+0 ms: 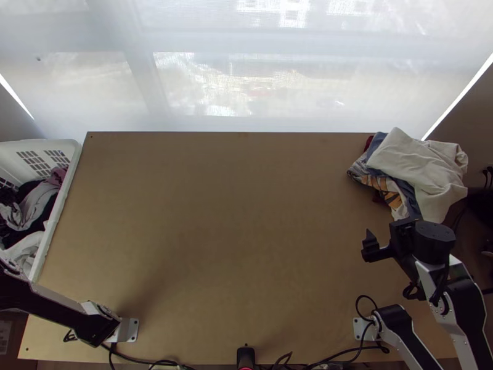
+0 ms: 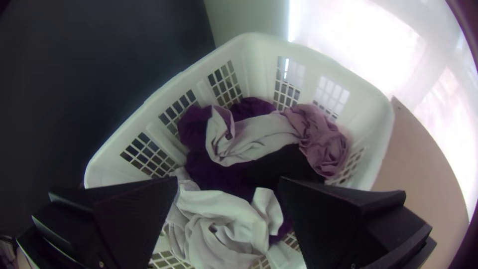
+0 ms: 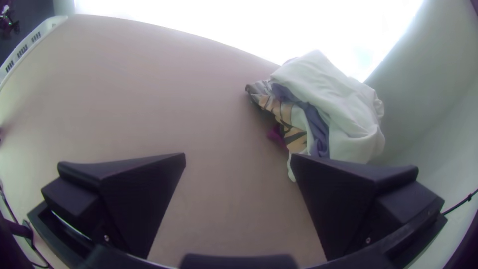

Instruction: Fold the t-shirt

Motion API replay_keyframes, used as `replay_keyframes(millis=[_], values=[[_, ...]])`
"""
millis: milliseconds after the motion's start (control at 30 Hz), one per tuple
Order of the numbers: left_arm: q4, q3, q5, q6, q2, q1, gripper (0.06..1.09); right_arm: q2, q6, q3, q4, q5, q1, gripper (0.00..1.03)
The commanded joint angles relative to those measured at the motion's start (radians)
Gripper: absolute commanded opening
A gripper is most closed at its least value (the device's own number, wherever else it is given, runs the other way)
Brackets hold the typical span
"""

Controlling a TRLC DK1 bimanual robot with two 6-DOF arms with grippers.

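Two fingers of my left gripper (image 2: pixel 229 182) stand spread over the white plastic laundry basket with slotted sides (image 2: pixel 371 119), at the table's left edge. Nothing pinched between them.

In the basket, all bunched: a crumpled off-white cloth (image 2: pixel 214 229) nearest my fingertips; beyond it a pale grey cloth (image 2: pixel 264 134), a ruched mauve cloth (image 2: pixel 323 139), a black cloth (image 2: pixel 284 167) and dark purple fabric (image 2: pixel 191 127). The t-shirt is probably one of these; cannot tell which.

Right gripper (image 3: pixel 239 156) spread as well, holding nothing, above the right side of the light wooden table (image 1: pixel 215 216). Past it, at the far right corner, a loose heap: white cloth (image 1: pixel 416 163) on top, blue and orange-patterned cloth under it. Perhaps a place for finished pieces.

Step in hand, as I judge it: picking the garment. No folding begun. Next move calls for lowering the left fingers onto one raised ridge of the off-white cloth, closing on that layer alone, then lifting straight up. Risk: neighbours tangled in, or a slot snagging the hem.
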Motion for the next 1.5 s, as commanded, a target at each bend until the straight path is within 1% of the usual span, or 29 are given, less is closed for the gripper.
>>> replay_keyframes(millis=[0, 33, 100, 200, 433, 533, 667, 900, 1067, 1100, 1200, 1267, 1300, 1400, 1467], values=[[0.155, 0.157, -0.051, 0.026, 0.274, 0.022, 1.04, -0.001, -0.065, 0.023, -0.079, 0.012, 0.004, 0.98], [0.188, 0.164, -0.068, 0.033, 0.300, 0.017, 1.04, -0.010, -0.086, 0.023, -0.096, 0.022, 0.004, 0.98], [0.210, 0.204, -0.084, 0.032, 0.355, 0.008, 1.04, -0.029, -0.105, 0.026, -0.128, 0.032, 0.004, 0.98], [0.204, 0.269, -0.112, 0.012, 0.445, 0.003, 1.04, -0.040, -0.105, 0.028, -0.165, 0.034, 0.012, 0.98], [0.205, 0.359, -0.150, -0.040, 0.614, 0.009, 1.04, -0.021, -0.103, 0.034, -0.188, 0.040, 0.014, 0.98], [0.210, 0.402, -0.169, -0.068, 0.672, 0.012, 1.04, -0.021, -0.103, 0.025, -0.222, 0.041, 0.015, 0.98], [0.264, 0.444, -0.193, -0.111, 0.718, 0.012, 1.04, -0.023, -0.103, 0.014, -0.269, 0.045, 0.017, 0.98], [0.260, 0.560, -0.218, -0.129, 0.821, 0.002, 1.04, -0.015, -0.108, 0.006, -0.277, 0.069, 0.024, 0.98], [0.218, 0.657, -0.229, -0.129, 0.893, 0.011, 1.03, -0.014, -0.096, -0.012, -0.278, 0.069, 0.027, 0.98], [0.213, 0.675, -0.242, -0.129, 0.904, 0.014, 1.03, -0.012, -0.093, -0.014, -0.280, 0.069, 0.029, 0.98], [0.201, 0.721, -0.253, -0.129, 0.939, 0.020, 0.94, -0.012, -0.090, -0.014, -0.278, 0.069, 0.029, 0.98], [0.188, 0.750, -0.259, -0.128, 0.961, 0.022, 0.94, -0.012, -0.091, -0.014, -0.281, 0.069, 0.029, 0.98], [0.188, 0.758, -0.265, -0.125, 0.967, 0.020, 0.92, -0.012, -0.091, -0.012, -0.283, 0.069, 0.029, 0.98], [0.205, 0.772, -0.270, -0.111, 0.985, 0.015, 0.80, -0.012, -0.091, -0.011, -0.286, 0.069, 0.029, 0.98], [0.219, 0.776, -0.272, -0.105, 0.996, 0.012, 0.68, -0.012, -0.091, -0.009, -0.286, 0.069, 0.031, 0.98]])
